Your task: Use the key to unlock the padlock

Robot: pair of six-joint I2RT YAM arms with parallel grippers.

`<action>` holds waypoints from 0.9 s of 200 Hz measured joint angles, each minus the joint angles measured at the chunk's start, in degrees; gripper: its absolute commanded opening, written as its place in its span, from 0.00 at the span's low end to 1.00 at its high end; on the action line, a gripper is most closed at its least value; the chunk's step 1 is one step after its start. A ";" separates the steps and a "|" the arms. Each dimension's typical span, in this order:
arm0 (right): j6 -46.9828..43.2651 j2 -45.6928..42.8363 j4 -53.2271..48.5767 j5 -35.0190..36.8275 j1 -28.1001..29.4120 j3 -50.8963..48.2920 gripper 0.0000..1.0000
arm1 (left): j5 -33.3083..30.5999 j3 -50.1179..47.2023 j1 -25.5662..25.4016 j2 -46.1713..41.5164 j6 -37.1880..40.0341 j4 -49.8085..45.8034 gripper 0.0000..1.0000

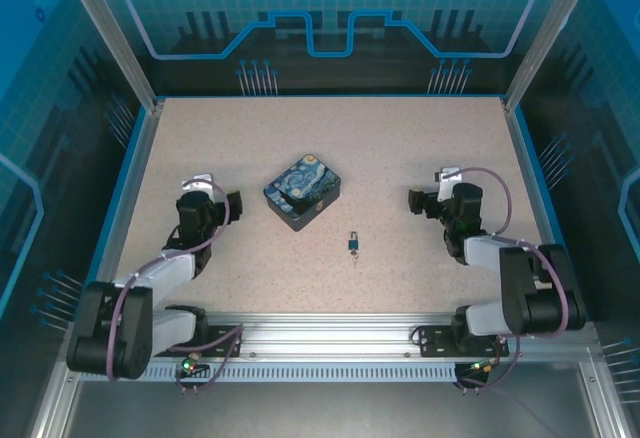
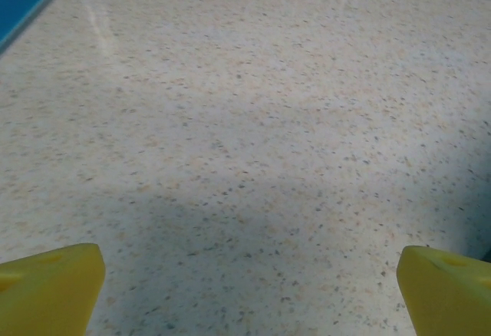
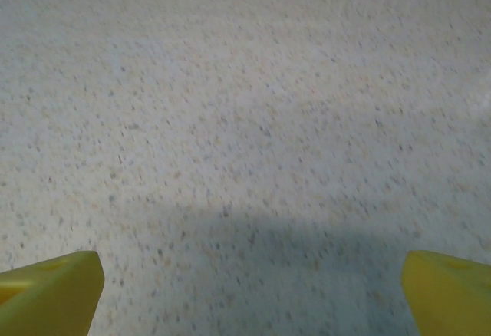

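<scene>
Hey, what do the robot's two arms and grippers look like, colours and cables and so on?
The left arm and right arm have chunky black joints joined by pale grey links, with a purplish cable looping beside each. The left gripper and right gripper end in blunt, bright yellow fingers, each with a small round dimple.

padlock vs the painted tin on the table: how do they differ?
Size: the tin is far bigger than the padlock. Look: the tin has a swirly painted lid; the padlock is plain blue with a silvery shackle. Place: the tin sits farther back and left of the padlock. Both are blue and lie free on the table.
</scene>
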 measured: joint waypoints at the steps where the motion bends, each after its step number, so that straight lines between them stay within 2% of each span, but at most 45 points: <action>1: -0.04 0.22 0.31 -0.04 0.00 -0.02 1.00 | 0.13 0.00 0.00 0.13 0.07 0.20 0.99; 12: -0.42 2.78 3.50 -0.74 0.00 -0.24 1.00 | 2.64 0.00 0.28 2.19 0.90 3.32 0.99; 39: -0.96 4.00 3.54 -1.64 -0.17 0.59 1.00 | 8.98 0.20 0.92 7.45 3.26 10.29 0.99; 63: -1.22 4.00 3.58 -1.62 -0.15 1.97 1.00 | 12.90 0.74 1.22 16.41 4.33 19.26 0.99; 76: -1.36 4.00 3.74 -1.62 -0.15 2.10 1.00 | 14.47 0.66 2.27 19.54 4.24 20.98 0.99; 105: -1.55 4.00 3.74 -1.57 -0.09 2.14 1.00 | 16.15 0.76 4.28 20.13 3.65 23.89 0.99; 180: -2.32 4.00 3.65 0.13 0.79 2.29 1.00 | 16.11 2.75 4.28 20.13 3.21 23.87 0.99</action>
